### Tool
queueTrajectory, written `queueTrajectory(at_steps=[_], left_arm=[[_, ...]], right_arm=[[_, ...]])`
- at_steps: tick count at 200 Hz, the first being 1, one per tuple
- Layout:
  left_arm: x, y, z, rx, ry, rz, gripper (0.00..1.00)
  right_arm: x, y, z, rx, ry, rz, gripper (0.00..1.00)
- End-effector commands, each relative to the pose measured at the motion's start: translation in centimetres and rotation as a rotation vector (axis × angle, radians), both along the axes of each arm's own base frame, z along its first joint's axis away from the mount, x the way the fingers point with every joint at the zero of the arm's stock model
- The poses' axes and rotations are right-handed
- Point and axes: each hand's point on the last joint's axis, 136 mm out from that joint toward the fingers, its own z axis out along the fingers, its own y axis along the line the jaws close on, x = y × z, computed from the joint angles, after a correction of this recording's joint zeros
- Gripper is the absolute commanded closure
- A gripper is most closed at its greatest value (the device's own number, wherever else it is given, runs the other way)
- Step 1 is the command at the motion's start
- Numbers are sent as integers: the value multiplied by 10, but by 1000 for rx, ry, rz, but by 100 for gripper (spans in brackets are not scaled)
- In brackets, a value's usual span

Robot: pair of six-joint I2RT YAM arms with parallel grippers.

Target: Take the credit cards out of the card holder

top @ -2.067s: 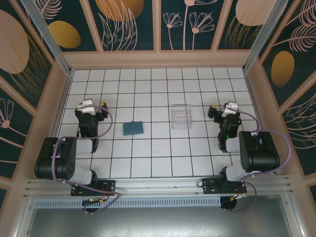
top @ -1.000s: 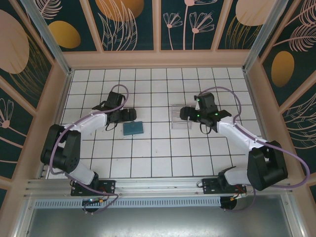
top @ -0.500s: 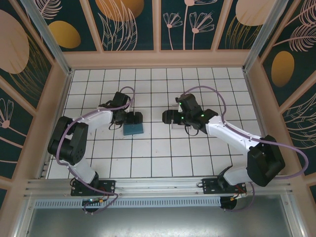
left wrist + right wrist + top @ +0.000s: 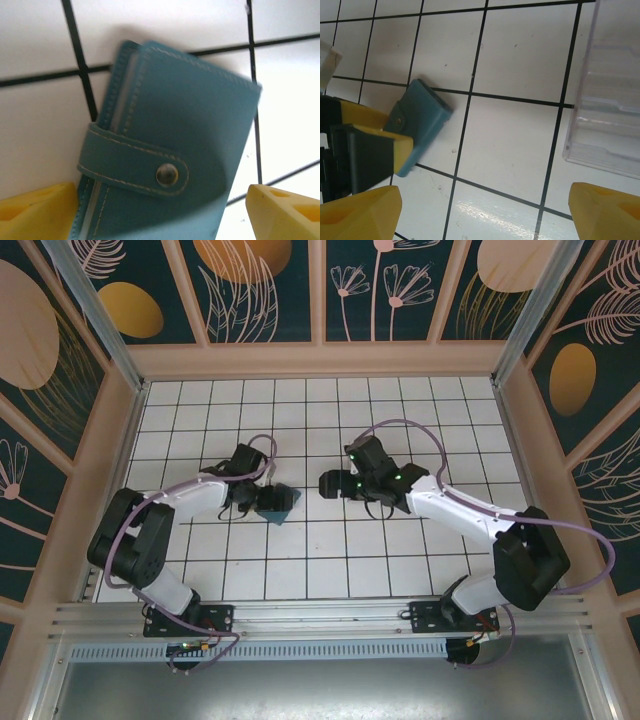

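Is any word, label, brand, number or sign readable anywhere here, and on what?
None can be read.
Card holder: plain stitching, no print; its snap is too blurred to tell.
Tray: clear, no label.
Wall panels: plant patterns, no words.

Card holder point(image 4: 281, 502), teal-blue soft bifold wallet with pale stitching, folded shut, strap tab with round metal snap fastened across its front, lying askew to the grid lines on white tiled table point(image 4: 300, 560), left of centre, thin pale sliver between panels along one edge
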Motion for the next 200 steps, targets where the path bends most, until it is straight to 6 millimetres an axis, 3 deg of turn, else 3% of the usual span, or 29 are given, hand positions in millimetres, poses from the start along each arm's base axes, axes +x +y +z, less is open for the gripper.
queueTrajectory(at_steps=[1,33,97,139,150,200], left_arm=[[-29,-9,-5,-33,80,-10,17],[-35,-15,0,-19,66,-6,23],[21,19,34,228,-124,124,23],[52,-2,24,184,-77,131,18],[55,-3,12,203,-46,137,18],[50,-1,-7,243,14,131,15]], right_arm=[[-4,5,-2,2,27,-6,13],[-7,7,-7,-3,38,-1,13],[-6,8,-13,-19,33,13,14],[-5,8,-10,-17,31,2,15],[-6,6,-9,-21,32,-5,15],[-9,-2,-8,-32,34,-30,15]])
